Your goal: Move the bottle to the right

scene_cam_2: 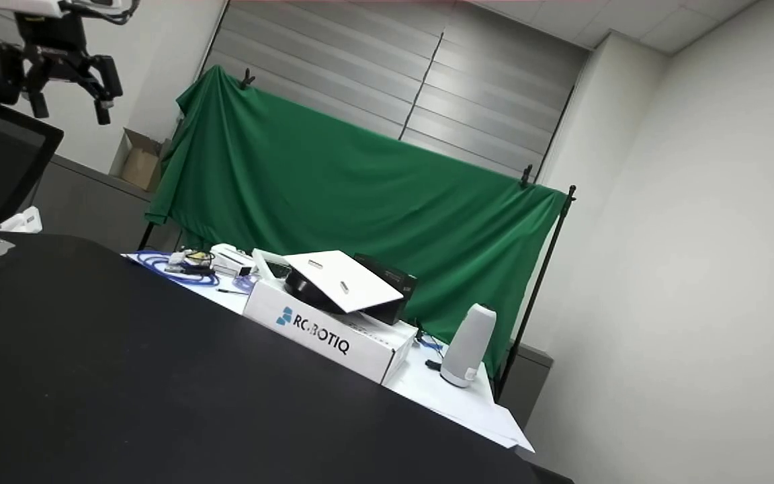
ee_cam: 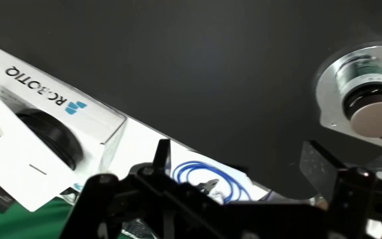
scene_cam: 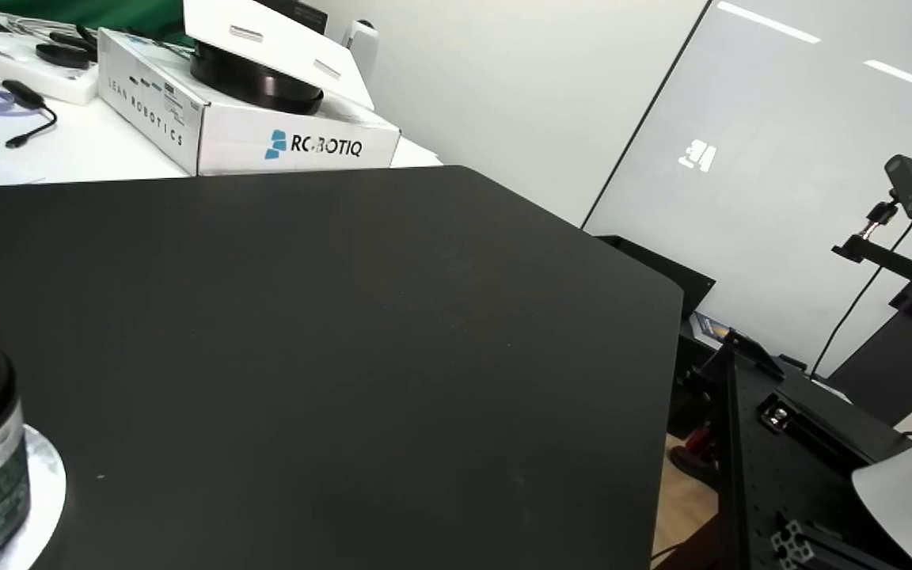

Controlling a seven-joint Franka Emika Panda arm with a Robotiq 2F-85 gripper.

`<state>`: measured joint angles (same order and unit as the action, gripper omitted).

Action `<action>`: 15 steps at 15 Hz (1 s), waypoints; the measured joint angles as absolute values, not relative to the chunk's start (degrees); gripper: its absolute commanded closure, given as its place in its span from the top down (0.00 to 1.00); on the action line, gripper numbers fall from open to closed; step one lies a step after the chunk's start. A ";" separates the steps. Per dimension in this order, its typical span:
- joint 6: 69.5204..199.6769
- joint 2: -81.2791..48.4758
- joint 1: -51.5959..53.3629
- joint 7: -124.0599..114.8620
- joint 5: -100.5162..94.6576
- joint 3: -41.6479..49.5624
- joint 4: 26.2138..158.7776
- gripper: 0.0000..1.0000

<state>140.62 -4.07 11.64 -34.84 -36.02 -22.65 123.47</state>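
While your gripper [scene_cam_2: 72,111] hangs empty with jaws spread, the bottle [ee_cam: 370,91] (upright on a pale sheet [ee_cam: 328,93]) stands lower and outside them, past the finger [ee_cam: 318,166] at the wrist view's right.

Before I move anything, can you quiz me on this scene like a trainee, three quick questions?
1. Multiple choice: what lies directly under the bottle? (a) the Robotiq box; (b) a flat pale piece; (c) the green cloth.
2. True or false: the tool is open and apart from the bottle.
3. In the wrist view, what color is the coiled cable?

Key: 1 b; 2 true; 3 blue.
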 measured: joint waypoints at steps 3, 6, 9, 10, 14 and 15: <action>139.01 -10.53 16.99 -32.37 -36.13 -22.25 118.87 1.00; 138.42 -13.18 18.23 -31.50 -36.19 -21.82 116.49 1.00; 138.42 -13.23 18.20 -30.95 -36.20 -21.32 116.19 1.00; 138.42 -13.23 18.20 -30.91 -36.21 -21.31 116.18 1.00; 138.64 -13.89 20.05 -28.67 -33.71 -18.41 115.83 1.00; 138.57 -14.59 20.09 -27.42 -32.43 -17.57 115.17 1.00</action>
<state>138.57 -14.59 20.09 -27.42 -32.43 -17.57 115.17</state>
